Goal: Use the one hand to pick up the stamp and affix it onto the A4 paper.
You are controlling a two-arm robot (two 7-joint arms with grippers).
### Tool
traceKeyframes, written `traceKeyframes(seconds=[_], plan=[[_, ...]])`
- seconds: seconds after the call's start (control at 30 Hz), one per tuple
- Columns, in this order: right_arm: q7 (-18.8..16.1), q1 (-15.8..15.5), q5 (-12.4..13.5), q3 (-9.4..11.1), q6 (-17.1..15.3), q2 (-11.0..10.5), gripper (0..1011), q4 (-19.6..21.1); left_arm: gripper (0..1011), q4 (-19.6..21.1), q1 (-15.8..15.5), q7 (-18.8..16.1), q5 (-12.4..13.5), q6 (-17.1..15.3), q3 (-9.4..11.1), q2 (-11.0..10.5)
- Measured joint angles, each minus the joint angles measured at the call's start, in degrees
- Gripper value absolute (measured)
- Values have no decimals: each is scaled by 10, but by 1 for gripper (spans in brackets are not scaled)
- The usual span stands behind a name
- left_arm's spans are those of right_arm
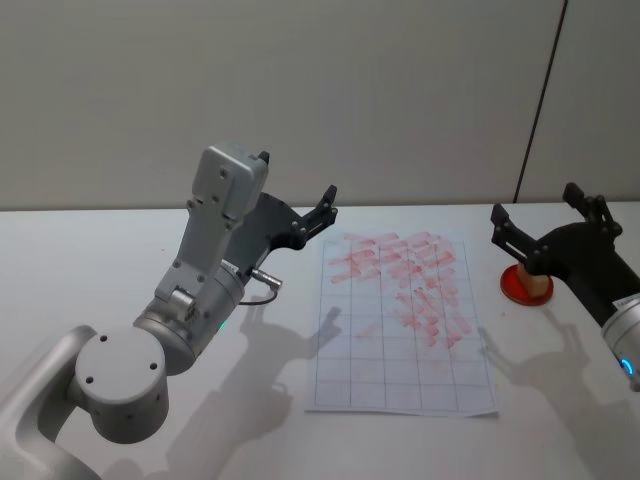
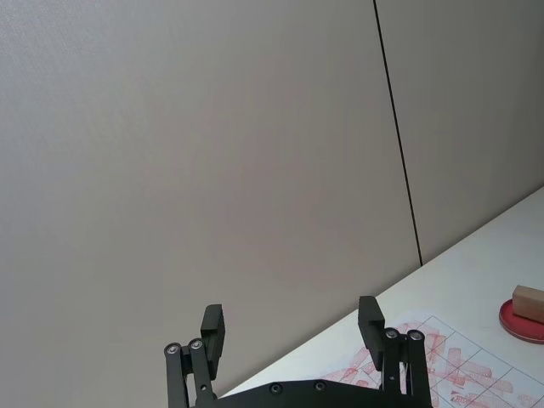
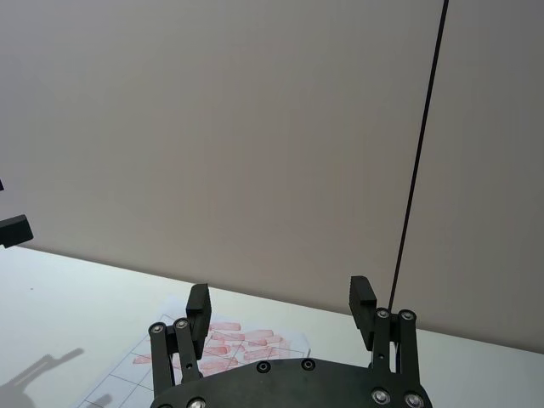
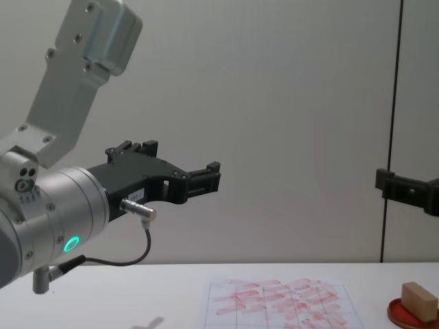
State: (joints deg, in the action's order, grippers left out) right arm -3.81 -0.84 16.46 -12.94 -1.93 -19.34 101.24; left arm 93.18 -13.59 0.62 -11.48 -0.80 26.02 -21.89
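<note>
The tan wooden stamp (image 1: 537,287) stands on a flat red dish (image 1: 514,285) at the table's right side, also seen as stamp (image 4: 419,298) and stamp (image 2: 527,303). The A4 paper (image 1: 400,350), gridded and smeared with red marks, lies in the middle. My right gripper (image 1: 535,202) hangs open and empty, well above the stamp; its wrist view shows the right gripper (image 3: 280,293) wide apart over the paper (image 3: 242,344). My left gripper (image 1: 296,180) is open too, raised above the table left of the paper, shown as left gripper (image 4: 178,161).
The white table (image 1: 90,260) ends at a plain grey wall with a dark vertical seam (image 1: 540,100) behind the dish. My left arm's big silver links (image 1: 215,240) rise over the table's left half. A short cable plug (image 1: 267,277) juts from that wrist.
</note>
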Motion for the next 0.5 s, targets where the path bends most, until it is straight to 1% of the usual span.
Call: traceKeyframes(seconds=[0.5], plan=[[0,0,0,0,0,0,1001,0,1001,0,0,0,0,0,0,0]])
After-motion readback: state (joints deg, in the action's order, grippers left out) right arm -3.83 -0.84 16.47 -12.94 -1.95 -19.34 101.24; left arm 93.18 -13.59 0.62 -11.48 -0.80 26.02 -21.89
